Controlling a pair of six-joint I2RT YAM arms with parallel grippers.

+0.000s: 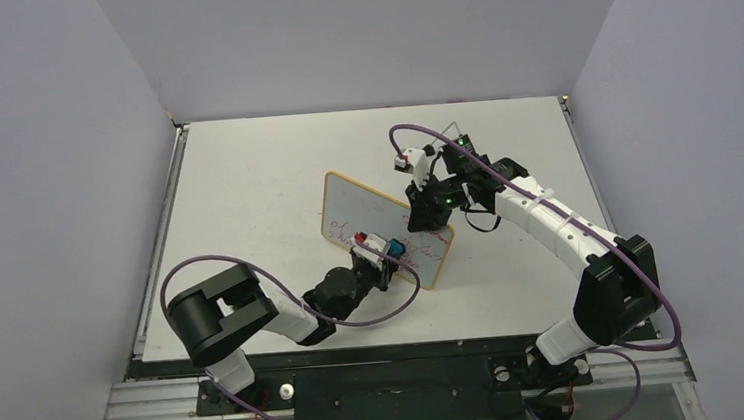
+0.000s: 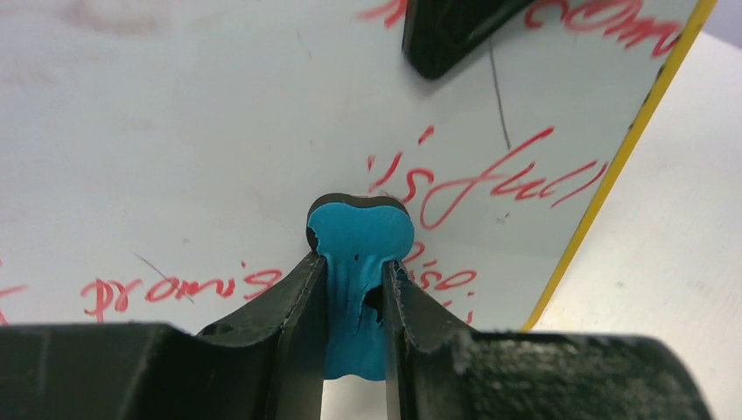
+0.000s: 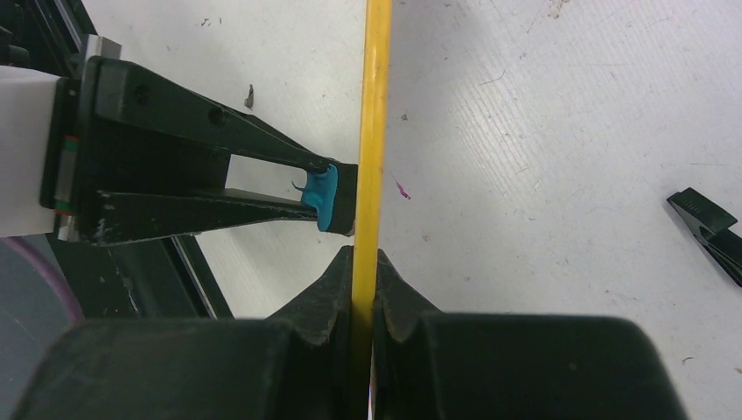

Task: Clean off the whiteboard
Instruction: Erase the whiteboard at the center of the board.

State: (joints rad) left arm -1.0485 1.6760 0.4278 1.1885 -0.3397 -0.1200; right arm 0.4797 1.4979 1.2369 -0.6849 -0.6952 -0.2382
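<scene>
Left claw (image 2: 352,262) pinches eraser (image 2: 360,229), pad flat on board (image 2: 175,140). Right claw (image 3: 365,258) clamps board edge. Rub over red words (image 2: 490,179), press soft, keep board steady.

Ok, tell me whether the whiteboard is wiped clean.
Not clean: the whiteboard carries red writing beside the left gripper's blue eraser.

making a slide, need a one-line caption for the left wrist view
Left gripper holds a blue eraser against the whiteboard, beside red handwriting.
</scene>
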